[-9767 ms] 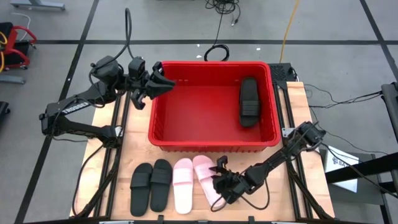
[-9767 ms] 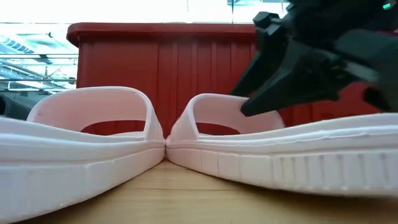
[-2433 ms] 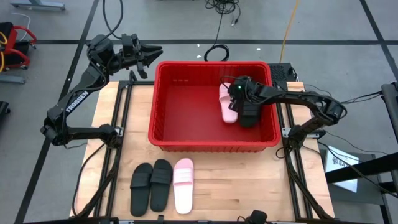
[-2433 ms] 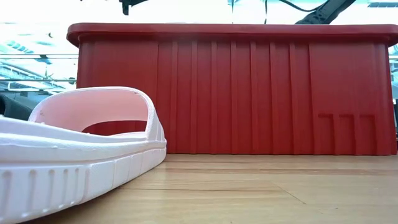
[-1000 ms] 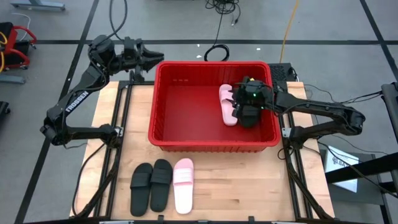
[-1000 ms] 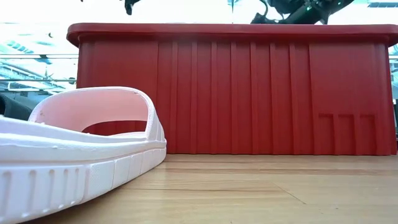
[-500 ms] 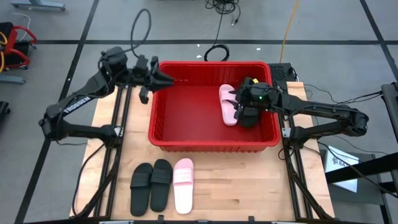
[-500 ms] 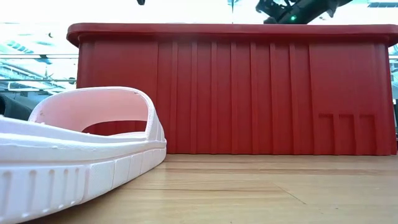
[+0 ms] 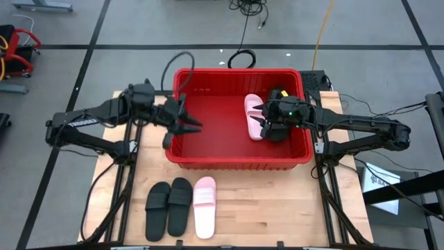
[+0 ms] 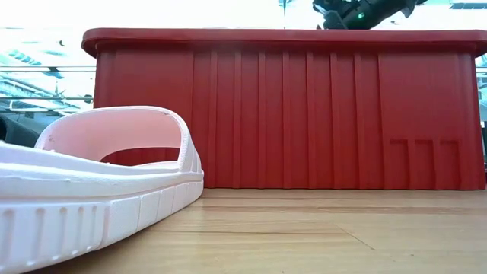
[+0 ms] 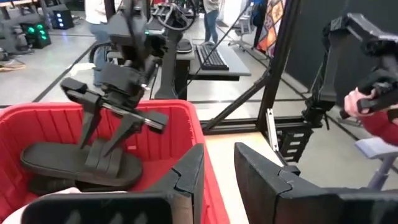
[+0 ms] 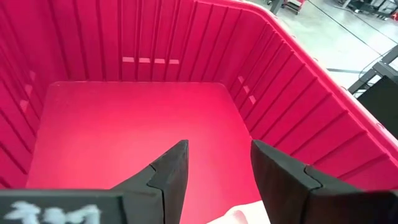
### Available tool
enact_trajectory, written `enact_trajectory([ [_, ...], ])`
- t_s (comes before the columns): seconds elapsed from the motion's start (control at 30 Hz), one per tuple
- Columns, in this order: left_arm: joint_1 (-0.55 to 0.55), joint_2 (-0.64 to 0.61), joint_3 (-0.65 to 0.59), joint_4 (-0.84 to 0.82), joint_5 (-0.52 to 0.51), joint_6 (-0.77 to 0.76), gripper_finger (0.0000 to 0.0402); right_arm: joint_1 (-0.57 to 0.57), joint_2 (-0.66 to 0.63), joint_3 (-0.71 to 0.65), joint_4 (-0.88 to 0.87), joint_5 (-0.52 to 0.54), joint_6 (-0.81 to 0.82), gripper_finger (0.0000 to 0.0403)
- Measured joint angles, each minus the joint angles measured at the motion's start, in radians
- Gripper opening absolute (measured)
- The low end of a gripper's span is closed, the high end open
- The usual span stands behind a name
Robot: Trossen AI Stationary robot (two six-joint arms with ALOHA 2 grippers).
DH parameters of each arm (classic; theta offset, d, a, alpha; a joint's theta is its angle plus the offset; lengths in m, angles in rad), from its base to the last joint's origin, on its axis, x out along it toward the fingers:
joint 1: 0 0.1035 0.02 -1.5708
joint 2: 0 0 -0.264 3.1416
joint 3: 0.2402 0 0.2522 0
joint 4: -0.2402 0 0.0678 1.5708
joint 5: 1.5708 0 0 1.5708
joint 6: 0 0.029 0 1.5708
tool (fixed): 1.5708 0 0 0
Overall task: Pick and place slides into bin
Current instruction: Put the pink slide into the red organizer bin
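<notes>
Bin (image 9: 182, 154) now holds 2 slides; your right gripper (image 9: 263, 123), open and empty, has released the pink slide (image 9: 253, 116); 3 remain. Left gripper (image 9: 186, 125), narrowly parted, has swung over its rim.

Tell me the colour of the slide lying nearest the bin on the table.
Pale pink slide, beside two black ones; clearest in the high view.

Overhead camera looks straight down on the table; a table-level camera faces the red bin (image 10: 281, 106) up close — both wrist cameras look into that same bin from opposite sides.
</notes>
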Motion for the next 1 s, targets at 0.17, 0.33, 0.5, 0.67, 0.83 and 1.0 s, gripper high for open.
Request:
enact_trajectory([
  [0.17,-0.158,0.000,0.000,-0.038,-0.228,0.026,0.0086,0.003,0.000,0.000,0.000,0.000,0.000,0.0160],
  [0.33,-0.318,0.000,0.000,-0.104,-0.466,0.041,0.0086,0.003,0.000,0.000,0.000,0.000,0.000,0.0160],
  [0.5,-0.473,0.019,0.000,-0.117,-0.675,0.049,0.0086,0.003,0.000,0.000,0.000,0.000,-0.001,0.0159],
  [0.67,-0.590,0.069,0.000,-0.116,-0.866,0.087,0.0086,0.003,0.000,-0.001,0.004,0.000,-0.001,0.0156],
  [0.83,-0.666,0.155,0.001,-0.124,-0.994,0.124,0.0086,0.003,0.000,-0.001,0.005,0.000,-0.003,0.0155],
  [1.0,-0.710,0.249,0.001,-0.163,-1.139,0.134,0.0086,0.003,0.000,-0.001,0.007,0.000,-0.018,0.0155],
])
